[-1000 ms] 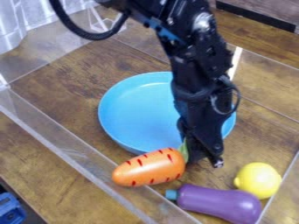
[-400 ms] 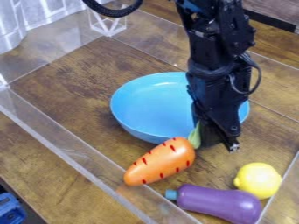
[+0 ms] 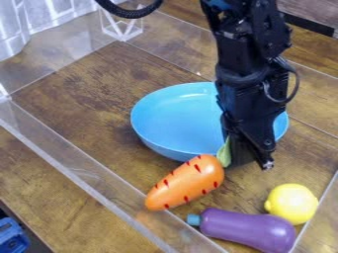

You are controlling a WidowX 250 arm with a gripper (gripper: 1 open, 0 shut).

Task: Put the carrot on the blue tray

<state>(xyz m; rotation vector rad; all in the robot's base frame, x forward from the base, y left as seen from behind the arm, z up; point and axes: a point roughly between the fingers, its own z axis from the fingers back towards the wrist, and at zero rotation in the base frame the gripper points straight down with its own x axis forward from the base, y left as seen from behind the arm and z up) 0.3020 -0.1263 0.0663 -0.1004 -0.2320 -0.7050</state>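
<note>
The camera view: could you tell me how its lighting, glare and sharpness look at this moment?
In the camera view, light is even and fairly soft; pale glare streaks run along the clear wall at the left; the carrot and lemon carry small glossy highlights; the image is low-resolution, so the dark gripper by the blue tray loses detail.

Looked like a robot lab test setup, not a real kitchen. Dark wood-grain tabletop (image 3: 79, 109) fenced in by clear acrylic walls (image 3: 79, 163), like a little pen. Black robot arm (image 3: 244, 59) with loose cabling over it. Only plastic toy food inside: glossy orange toy carrot (image 3: 185, 183), purple toy eggplant (image 3: 244, 229), yellow toy lemon (image 3: 291, 203), plus a round light-blue plastic plate (image 3: 179, 124).
</note>
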